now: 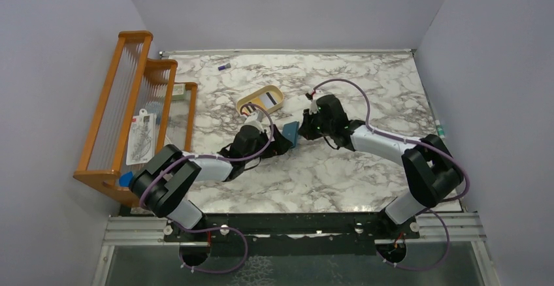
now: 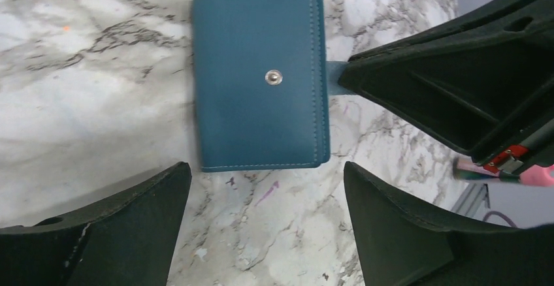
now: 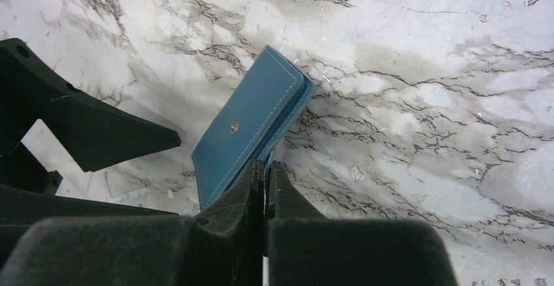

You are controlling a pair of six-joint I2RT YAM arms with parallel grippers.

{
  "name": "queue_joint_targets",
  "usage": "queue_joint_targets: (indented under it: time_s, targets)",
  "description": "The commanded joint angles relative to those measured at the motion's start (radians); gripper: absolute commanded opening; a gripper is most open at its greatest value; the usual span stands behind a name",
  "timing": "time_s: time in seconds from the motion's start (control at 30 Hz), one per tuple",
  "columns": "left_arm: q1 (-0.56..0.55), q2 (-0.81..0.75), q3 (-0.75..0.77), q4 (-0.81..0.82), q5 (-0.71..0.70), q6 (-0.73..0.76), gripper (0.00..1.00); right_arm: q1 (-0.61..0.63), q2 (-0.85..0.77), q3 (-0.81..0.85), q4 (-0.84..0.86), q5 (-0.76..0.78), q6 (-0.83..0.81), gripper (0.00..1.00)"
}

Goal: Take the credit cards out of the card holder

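Held closed: the card holder is tilted above the marble table in the right gripper, stud side towards the left one, just ahead of the left gripper's fingertips and centred on the gap between them.
Credit cards: what looks like a white one with a dark stripe lies in the tan oval tray. I judge it came from the holder, so at least one is out already.
Snap tab: the lighter blue snap tab juts from the holder's edge on the side facing the right gripper and ends at its tip.
Right gripper: the fingers are pressed together with only a slit between them, nipping the tab.
Left gripper: it is spread wider than the holder and grips nothing, hovering just short of the holder's near edge.
Step in hand: unsnapping and opening the cover, by my reading.
Doing it well: bring the left fingers in to grip the body. Then peel the tab up and away from the left hand in an arc rather than dragging it sideways.
Risk: the thin tab could slip from the pinch, and an unsupported holder would drop to the table.
Tan oval tray: it sits beyond the left gripper, apart from the holder.
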Motion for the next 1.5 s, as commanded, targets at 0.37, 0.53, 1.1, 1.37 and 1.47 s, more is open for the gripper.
queue_joint_targets:
  time_s: [0.37,0.53,1.1,1.37,1.47]
  targets:
    - [0.033,0.204,-0.01,0.406,0.24,-0.102,0.98,-0.014,-0.064,0.054,-0.037,-0.046,-0.056,0.01]
    - [0.036,0.182,-0.028,0.404,0.211,-0.083,0.98,-0.017,-0.066,0.046,-0.033,-0.045,-0.061,0.01]
    - [0.07,0.071,-0.084,0.403,0.13,-0.014,0.98,-0.08,-0.069,-0.031,0.002,-0.109,-0.045,0.01]
    - [0.077,0.129,-0.06,0.374,0.117,-0.003,0.97,-0.081,-0.071,-0.027,-0.004,-0.116,-0.049,0.01]
    - [0.076,0.138,-0.047,0.375,0.141,0.002,0.97,-0.082,-0.068,-0.028,-0.006,-0.115,-0.05,0.01]
